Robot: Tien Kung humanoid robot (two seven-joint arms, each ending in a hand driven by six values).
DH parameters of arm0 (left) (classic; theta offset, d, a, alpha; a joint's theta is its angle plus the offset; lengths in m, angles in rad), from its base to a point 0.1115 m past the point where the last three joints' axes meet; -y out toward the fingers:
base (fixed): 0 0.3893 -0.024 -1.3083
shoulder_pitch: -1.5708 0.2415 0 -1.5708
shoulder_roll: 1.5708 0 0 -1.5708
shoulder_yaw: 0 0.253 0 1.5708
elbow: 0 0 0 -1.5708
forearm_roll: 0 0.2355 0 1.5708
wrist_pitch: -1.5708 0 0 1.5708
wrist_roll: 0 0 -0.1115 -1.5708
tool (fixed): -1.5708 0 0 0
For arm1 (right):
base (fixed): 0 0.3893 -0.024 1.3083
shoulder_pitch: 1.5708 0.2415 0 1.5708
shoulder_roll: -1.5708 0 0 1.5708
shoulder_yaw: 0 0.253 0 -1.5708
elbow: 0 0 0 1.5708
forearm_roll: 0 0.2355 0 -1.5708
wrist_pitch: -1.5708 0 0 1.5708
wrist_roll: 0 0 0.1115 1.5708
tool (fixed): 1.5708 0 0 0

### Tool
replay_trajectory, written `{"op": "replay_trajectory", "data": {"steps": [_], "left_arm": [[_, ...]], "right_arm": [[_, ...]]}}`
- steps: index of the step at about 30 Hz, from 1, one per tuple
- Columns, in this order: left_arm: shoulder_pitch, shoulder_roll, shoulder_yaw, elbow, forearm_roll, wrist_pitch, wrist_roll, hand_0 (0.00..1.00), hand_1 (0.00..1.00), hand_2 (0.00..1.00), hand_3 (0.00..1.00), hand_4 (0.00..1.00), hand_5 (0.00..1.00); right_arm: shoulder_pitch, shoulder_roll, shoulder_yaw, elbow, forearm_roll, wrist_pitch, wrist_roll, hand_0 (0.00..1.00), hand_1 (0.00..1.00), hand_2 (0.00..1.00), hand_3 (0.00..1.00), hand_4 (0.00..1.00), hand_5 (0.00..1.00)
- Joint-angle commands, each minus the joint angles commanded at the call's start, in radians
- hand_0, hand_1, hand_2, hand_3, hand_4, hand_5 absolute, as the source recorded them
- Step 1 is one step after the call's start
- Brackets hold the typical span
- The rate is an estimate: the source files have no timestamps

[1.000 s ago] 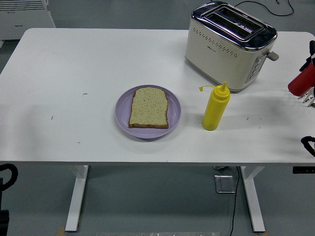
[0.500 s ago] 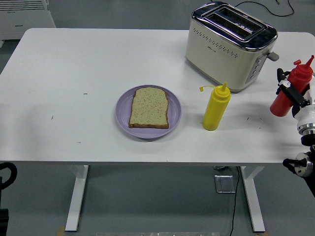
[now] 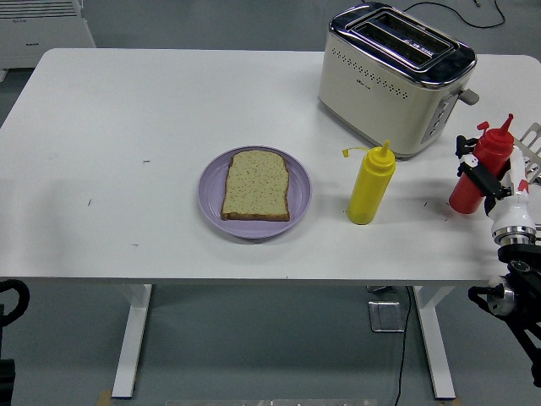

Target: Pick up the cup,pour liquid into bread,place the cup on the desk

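Observation:
A red squeeze bottle (image 3: 473,188) is at the table's right edge, tilted slightly, with its base low at the tabletop; I cannot tell if it touches. My right hand (image 3: 492,179) comes in from the right and is shut around the bottle's middle. A slice of bread (image 3: 256,185) lies flat on a purple plate (image 3: 212,182) near the table's middle, well left of the bottle. Part of my left arm (image 3: 8,306) rests at the lower left edge, below the table.
A yellow squeeze bottle (image 3: 371,184) stands upright between the plate and the red bottle. A cream toaster (image 3: 393,78) stands at the back right, just behind both bottles. The table's near edge (image 3: 270,279) runs along below the plate.
My right hand has come in from the right edge with the red bottle, moving it left and down towards the tabletop. The bread, plate and yellow bottle have not moved.

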Motion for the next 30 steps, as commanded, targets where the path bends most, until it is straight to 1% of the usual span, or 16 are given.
{"op": "replay_trajectory", "data": {"steps": [1, 6, 7, 12, 13, 18, 19, 24, 25, 28, 30], "left_arm": [[0.0, 0.0, 0.0, 0.0, 0.0, 0.0, 0.0, 0.843, 0.854, 0.881, 0.81, 0.62, 0.998], [0.0, 0.0, 0.001, 0.0, -0.001, 0.001, 0.0, 0.843, 0.854, 0.881, 0.81, 0.62, 0.998], [0.0, 0.0, 0.001, 0.0, -0.001, 0.001, 0.0, 0.843, 0.854, 0.882, 0.81, 0.62, 0.998], [0.0, 0.0, 0.0, 0.0, -0.001, 0.002, 0.001, 0.843, 0.854, 0.882, 0.81, 0.62, 0.998], [0.0, 0.0, 0.0, 0.0, -0.001, 0.002, 0.001, 0.843, 0.854, 0.882, 0.809, 0.617, 0.998], [-0.001, 0.0, 0.001, 0.0, 0.0, 0.002, 0.001, 0.843, 0.854, 0.882, 0.809, 0.617, 0.998], [-0.001, 0.0, 0.0, 0.0, 0.0, 0.002, 0.001, 0.843, 0.854, 0.882, 0.81, 0.62, 0.998], [-0.002, 0.001, 0.001, 0.0, 0.0, 0.002, 0.001, 0.843, 0.854, 0.882, 0.81, 0.62, 0.998], [-0.002, 0.001, 0.001, 0.0, 0.0, 0.002, 0.001, 0.843, 0.854, 0.882, 0.81, 0.621, 0.998], [-0.001, 0.002, 0.002, 0.0, 0.0, 0.002, 0.001, 0.843, 0.854, 0.882, 0.81, 0.621, 0.998], [-0.001, 0.002, 0.003, 0.0, 0.0, 0.002, 0.001, 0.843, 0.854, 0.882, 0.81, 0.621, 0.998]], "right_arm": [[-0.001, 0.001, -0.004, -0.003, 0.009, -0.001, 0.003, 0.507, 0.506, 0.504, 0.53, 0.723, 0.307], [-0.009, 0.001, -0.009, -0.008, 0.028, 0.01, 0.013, 0.507, 0.506, 0.504, 0.53, 0.723, 0.307], [-0.012, 0.0, -0.007, -0.007, 0.036, 0.01, 0.02, 0.676, 0.626, 0.622, 0.689, 0.784, 0.364], [-0.024, -0.001, 0.008, 0.003, 0.037, 0.015, 0.035, 0.676, 0.626, 0.622, 0.689, 0.784, 0.364], [-0.026, -0.001, 0.011, 0.004, 0.035, 0.016, 0.036, 0.832, 0.761, 0.832, 0.941, 0.862, 0.398], [-0.053, -0.008, 0.055, 0.038, -0.02, 0.042, 0.017, 0.832, 0.761, 0.832, 0.941, 0.862, 0.398], [-0.057, -0.009, 0.06, 0.044, -0.03, 0.045, 0.013, 0.944, 0.883, 0.972, 0.998, 0.895, 0.372], [-0.101, -0.022, 0.115, 0.098, -0.113, 0.063, -0.014, 0.944, 0.883, 0.972, 0.998, 0.895, 0.372], [-0.115, -0.025, 0.134, 0.118, -0.135, 0.064, -0.019, 0.969, 0.908, 0.993, 0.998, 0.907, 0.356], [-0.14, -0.039, 0.169, 0.165, -0.185, 0.071, -0.033, 0.969, 0.908, 0.993, 0.998, 0.907, 0.356], [-0.157, -0.054, 0.187, 0.214, -0.223, 0.077, -0.045, 0.969, 0.908, 0.993, 0.998, 0.907, 0.356]]}}
